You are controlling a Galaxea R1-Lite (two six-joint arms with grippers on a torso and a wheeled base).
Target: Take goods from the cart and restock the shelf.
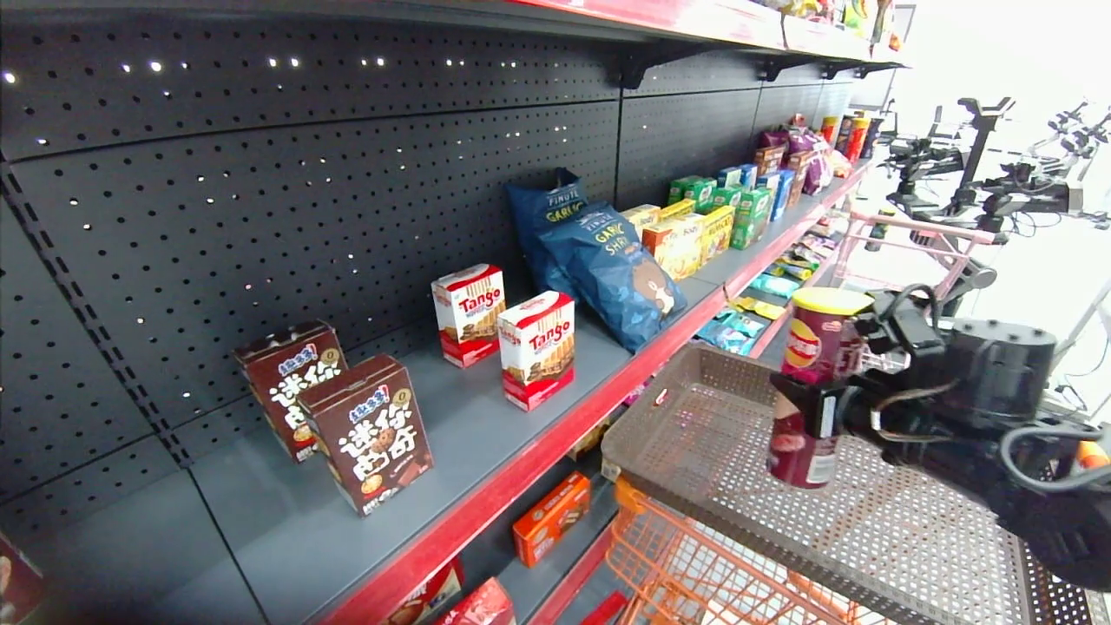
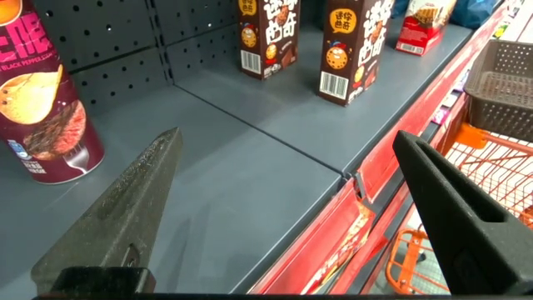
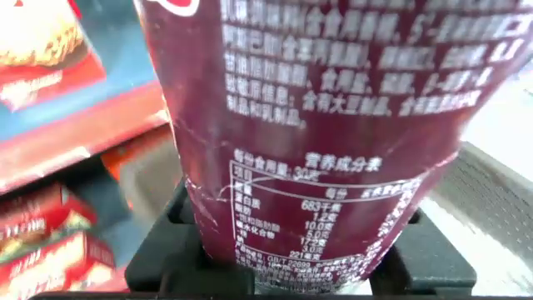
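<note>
Matt metal shelf [image 1: 469, 425], glossy chip can [image 1: 811, 347].

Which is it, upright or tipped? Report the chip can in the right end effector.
Upright: the chip can stands vertical, yellow lid on top, clamped at mid-body by the right end effector.

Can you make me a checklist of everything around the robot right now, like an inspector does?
Surface: grey shelf with red front edge, partly stocked.
Job's things: maroon chips can held over the cart basket; a second can stands on the shelf.
Clutter: brown boxes, red-and-white boxes, blue bags on the shelf.
Grippers: right pincer shut on the chips can; left pincer open above the shelf.
Cables: black cables by the right pincer.
Surroundings: pink cart and other machines behind.
</note>
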